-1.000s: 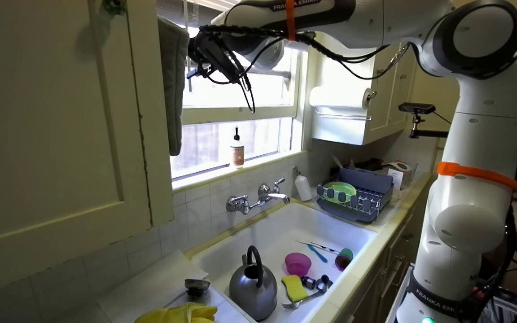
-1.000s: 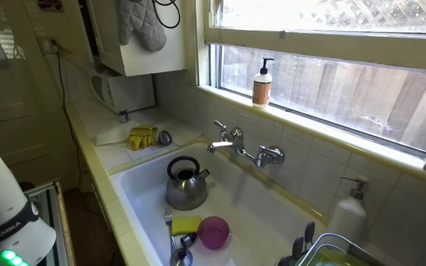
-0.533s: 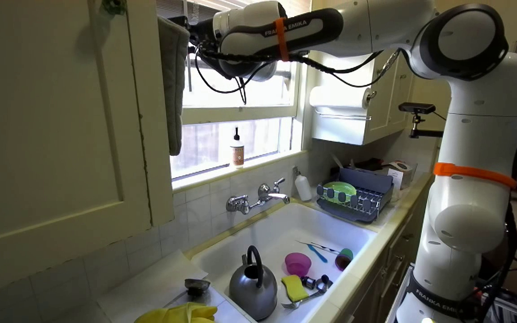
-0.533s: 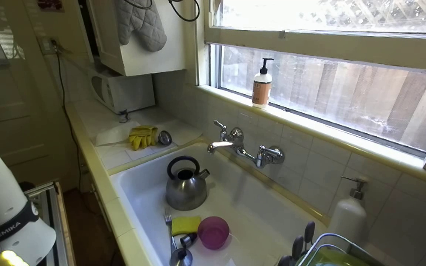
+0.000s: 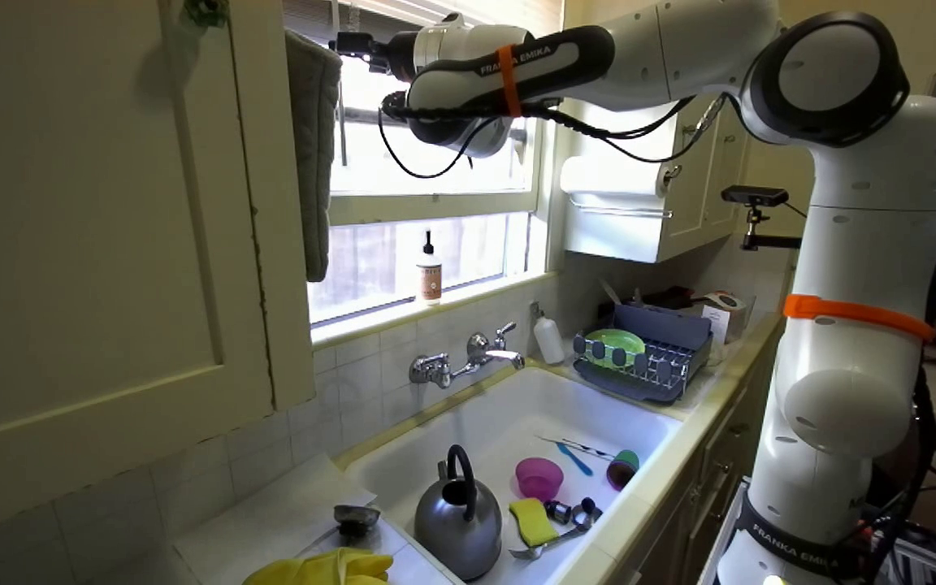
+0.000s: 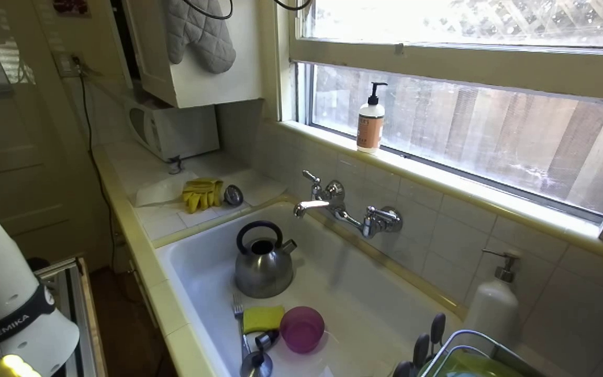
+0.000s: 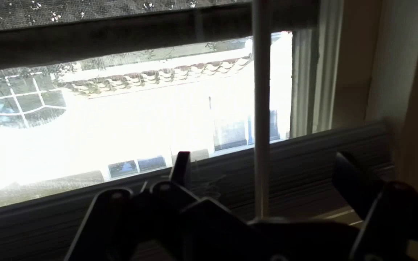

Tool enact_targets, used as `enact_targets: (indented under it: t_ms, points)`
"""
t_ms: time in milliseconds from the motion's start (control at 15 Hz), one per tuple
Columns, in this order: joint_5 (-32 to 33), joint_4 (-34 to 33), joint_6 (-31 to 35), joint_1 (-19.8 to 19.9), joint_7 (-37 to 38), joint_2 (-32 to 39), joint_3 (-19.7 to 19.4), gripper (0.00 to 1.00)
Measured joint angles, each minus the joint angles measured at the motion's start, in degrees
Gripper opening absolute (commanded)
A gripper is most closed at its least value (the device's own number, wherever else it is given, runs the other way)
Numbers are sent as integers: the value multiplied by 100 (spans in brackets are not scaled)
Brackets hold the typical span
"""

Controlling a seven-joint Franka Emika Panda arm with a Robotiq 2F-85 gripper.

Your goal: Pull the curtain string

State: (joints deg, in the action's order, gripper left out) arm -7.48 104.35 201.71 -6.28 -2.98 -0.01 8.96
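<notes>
A daylit kitchen with cream cabinets [image 5: 86, 244] and pale tiled walls [image 6: 427, 225]. One white robot arm [image 5: 850, 406] stands at the right of an exterior view and stretches across the top toward the upper left. One window [image 6: 437, 68] fills the upper right of an exterior view; below it, one white sink [image 6: 380, 283] is set in a tiled counter [image 6: 163, 222] with yellow edging.

The single curtain string [image 7: 261, 90] is right of centre in the wrist view. It looks straight as a rod, its long axis vertical, running from the frame's top edge to behind the black gripper [image 7: 261, 154] at the bottom. In an exterior view the string [image 5: 343, 134] is a hair-thin upright line, upper left, lower end pointing down. The jaws stand wide, one on each side of it, space showing on both sides.

Smaller things: one grey oven mitt [image 6: 202, 36] hanging upper left, one steel kettle [image 6: 264, 269] upright in the sink, two soap bottles [image 6: 371, 131], one purple bowl [image 6: 302, 330], one yellow sponge [image 6: 263, 319], one fork [image 6: 237, 306].
</notes>
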Motion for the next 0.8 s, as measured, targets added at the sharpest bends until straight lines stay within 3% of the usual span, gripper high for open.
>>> enact_targets:
  t_ms: [333,400,467,800]
  points:
    - [-489,45,42,-116,-515,123,178,100]
    - [-561,51,59,-153,-561,160,209,94]
    - [-634,52,78,-186,-613,197,233,74]
    - [-1025,51,313,-306,-946,333,269,35]
